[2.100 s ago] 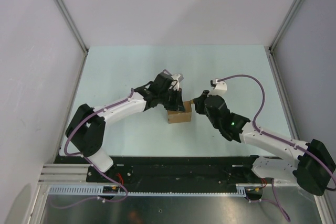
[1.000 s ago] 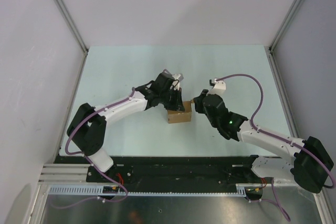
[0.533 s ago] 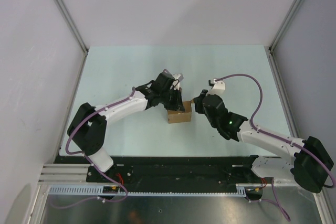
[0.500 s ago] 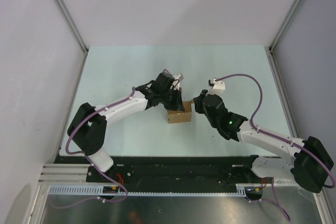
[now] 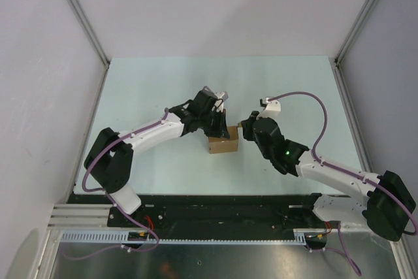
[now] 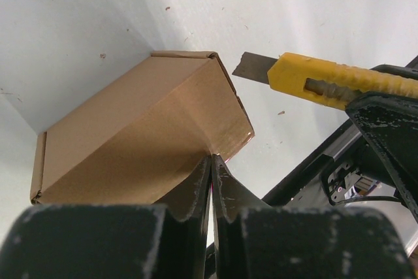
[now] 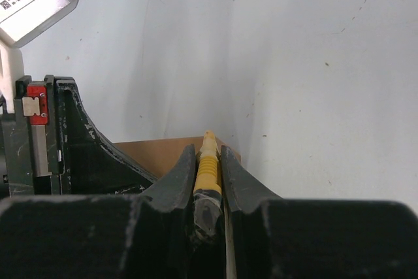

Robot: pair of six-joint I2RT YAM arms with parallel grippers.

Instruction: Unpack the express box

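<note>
1. From their bases at the near edge, the left arm (image 5: 140, 136) and the right arm (image 5: 330, 173) both reach inward and away, and meet over the middle of the table (image 5: 163, 83).
2. The right gripper (image 5: 244, 129) is clenched on the utility knife (image 7: 208, 164). In its wrist view the two fingers (image 7: 185, 174) press the yellow handle from either side, with the tip pointing away from the wrist.
3. The left gripper (image 5: 218, 126) is clenched, and nothing shows between its fingers. In its wrist view the two fingers (image 6: 196, 187) lie flat against each other, with only a thin slit between them. Their tips (image 6: 212, 160) rest on the near edge of the top of the express box (image 6: 144, 138).
4. The express box (image 5: 223, 143) sits on the table between the two grippers, its flaps closed. The left gripper comes onto it from the far left and covers its far edge from above. The right gripper is just beside its right side.
5. In the left wrist view the knife (image 6: 326, 83) has its grey blade (image 6: 251, 68) out, pointing at the box's far right corner. The blade is just beside that corner, but contact cannot be told. In the right wrist view the knife tip lines up with the top edge of the box (image 7: 153, 151).
6. Beyond the box, the pale green table runs back to the grey walls (image 5: 222, 4).
</note>
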